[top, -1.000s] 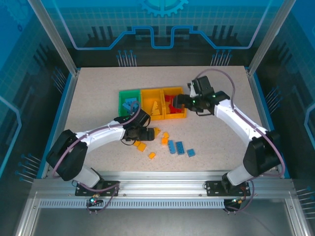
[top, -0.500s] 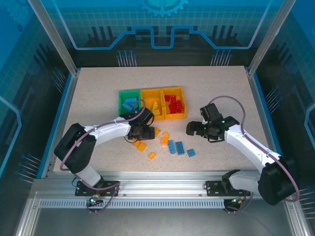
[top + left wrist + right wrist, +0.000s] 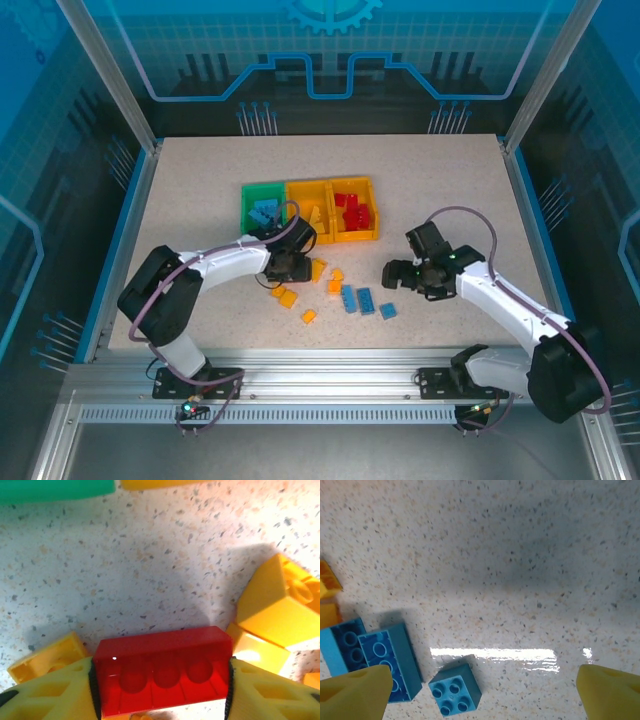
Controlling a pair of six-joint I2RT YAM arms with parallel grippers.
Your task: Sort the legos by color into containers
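The left hand (image 3: 161, 692) is clamped on a red brick (image 3: 162, 670) — its yellow fingers (image 3: 50, 695) press against the brick's two short ends. I cannot tell whether the brick rests on the speckled table (image 3: 150, 565) or hangs just clear of it. A yellow brick (image 3: 277, 605) lies just beside one end, and a smaller yellow piece (image 3: 42, 656) lies near the other finger.

The right hand (image 3: 482, 694) stands wide open and holds nothing. Below it a small blue brick (image 3: 455, 689) lies between the fingertips, and a longer blue brick (image 3: 390, 662) lies close to one of them.

Seen from above, the loose bricks — yellow-orange ones (image 3: 288, 297) and the blue ones — are scattered on the table between the two hands. Behind them the three bins stand joined in a row. The green bin (image 3: 245, 205) holds blue pieces, the middle yellow bin (image 3: 310, 238) holds yellow ones, and the end bin (image 3: 357, 238) holds red bricks (image 3: 352, 208).
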